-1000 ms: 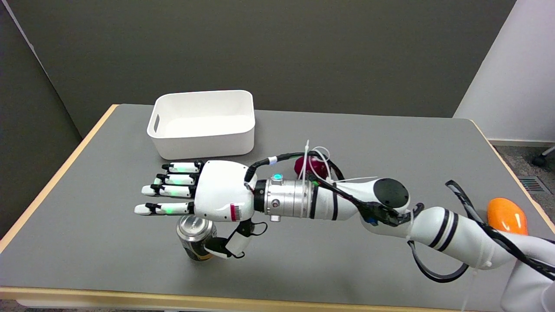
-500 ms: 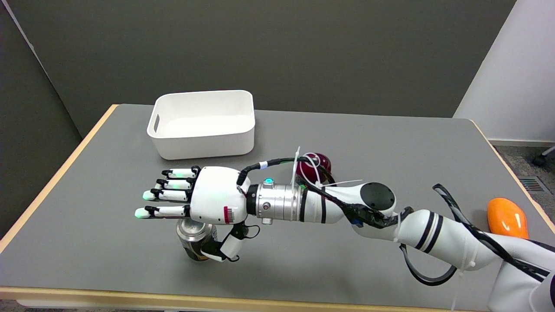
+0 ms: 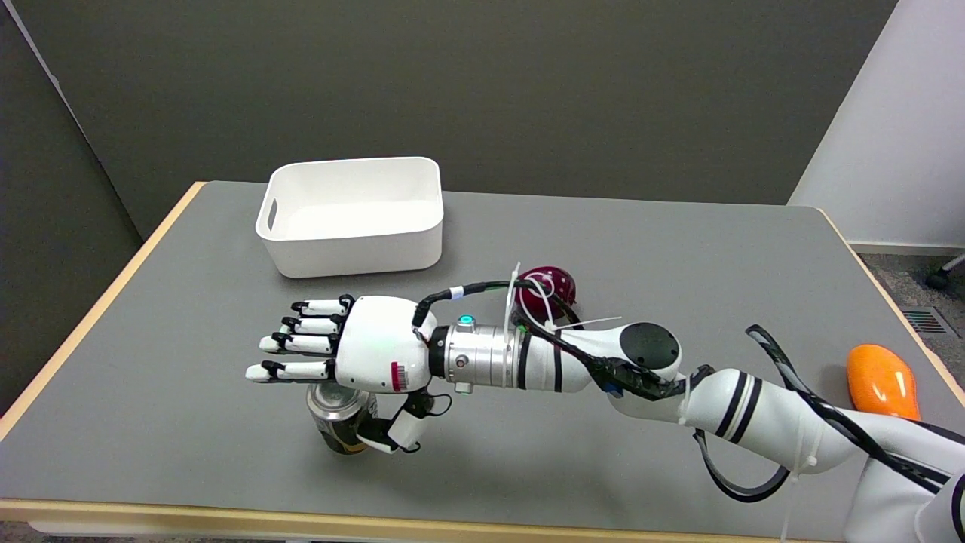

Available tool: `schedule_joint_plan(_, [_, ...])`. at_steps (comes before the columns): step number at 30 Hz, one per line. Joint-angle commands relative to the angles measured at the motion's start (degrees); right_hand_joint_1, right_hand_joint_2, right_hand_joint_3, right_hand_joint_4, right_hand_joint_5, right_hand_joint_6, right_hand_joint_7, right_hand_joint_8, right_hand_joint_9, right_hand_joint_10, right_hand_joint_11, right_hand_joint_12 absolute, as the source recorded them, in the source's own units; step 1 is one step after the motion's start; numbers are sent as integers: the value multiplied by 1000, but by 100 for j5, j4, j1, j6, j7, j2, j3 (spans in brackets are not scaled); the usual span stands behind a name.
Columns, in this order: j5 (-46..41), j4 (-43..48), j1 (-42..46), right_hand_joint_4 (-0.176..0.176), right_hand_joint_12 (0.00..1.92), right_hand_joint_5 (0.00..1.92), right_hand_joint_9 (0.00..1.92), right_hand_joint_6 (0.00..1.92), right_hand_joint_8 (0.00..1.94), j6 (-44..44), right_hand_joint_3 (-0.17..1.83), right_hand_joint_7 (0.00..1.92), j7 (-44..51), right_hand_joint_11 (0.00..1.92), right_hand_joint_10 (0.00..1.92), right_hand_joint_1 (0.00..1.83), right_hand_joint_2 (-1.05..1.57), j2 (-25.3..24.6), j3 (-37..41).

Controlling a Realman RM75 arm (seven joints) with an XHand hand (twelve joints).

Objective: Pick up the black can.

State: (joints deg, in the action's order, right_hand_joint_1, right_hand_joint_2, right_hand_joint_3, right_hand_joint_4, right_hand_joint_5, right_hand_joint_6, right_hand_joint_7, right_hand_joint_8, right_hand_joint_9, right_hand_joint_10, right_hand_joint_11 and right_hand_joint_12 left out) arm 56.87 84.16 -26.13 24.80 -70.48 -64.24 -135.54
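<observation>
A: Where's the black can?

B: Upright near the table's front edge, directly under your right hand. Fingers spread flat above its lid, thumb beside its wall.

A: Handling?

B: Probably light, slick, dentable. Wrap mid-wall.

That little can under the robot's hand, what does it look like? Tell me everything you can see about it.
The black can is a small metal drink can with a silver top and a dark body bearing a gold-coloured band near its base. It stands upright on the grey table, near the front edge. The right robot hand hovers over it with fingers stretched flat above the top, while the thumb reaches down along the can's right side; actual contact cannot be confirmed. Any print is unreadable.
</observation>
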Motion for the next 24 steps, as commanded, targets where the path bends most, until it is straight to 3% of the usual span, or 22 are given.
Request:
schedule_joint_plan(1, [17, -219, 24, 93, 1089, 72, 217, 302, 293, -65, 1011, 200, 3, 87, 594, 831, 615, -46, -2])
schedule_joint_plan(6, [41, -227, -8, 126, 1169, 229, 338, 496, 407, -154, 1008, 343, 3, 172, 737, 1006, 670, -46, -11])
schedule_joint_plan(10, [48, -235, -16, 152, 1438, 291, 466, 691, 628, -217, 1000, 473, 3, 387, 899, 1134, 728, -46, -34])
schedule_joint_plan(12, [49, -243, -8, 173, 1546, 329, 543, 966, 756, -217, 985, 561, 3, 480, 997, 1172, 783, -46, -26])
schedule_joint_plan(14, [57, -251, 0, 176, 1572, 339, 576, 1076, 816, -226, 972, 597, 11, 519, 1033, 1187, 782, -46, -17])
schedule_joint_plan(16, [57, -252, 8, 176, 1568, 367, 614, 1250, 1285, -258, 477, 668, 11, 568, 1109, 1271, 1025, -46, -10])
schedule_joint_plan(17, [57, -259, 8, 138, 1564, 400, 633, 1380, 1453, -273, 262, 704, 11, 592, 1142, 1280, 1139, -46, -10])
schedule_joint_plan(19, [57, -268, 7, -84, 1557, 531, 667, 1742, 1314, -281, 204, 761, 11, 625, 1158, 1139, 1209, -46, -2])
schedule_joint_plan(24, [57, -282, -20, -64, 1548, 582, 728, 1672, 1304, -300, 329, 823, 11, 641, 1222, 1153, 1119, -46, 19])
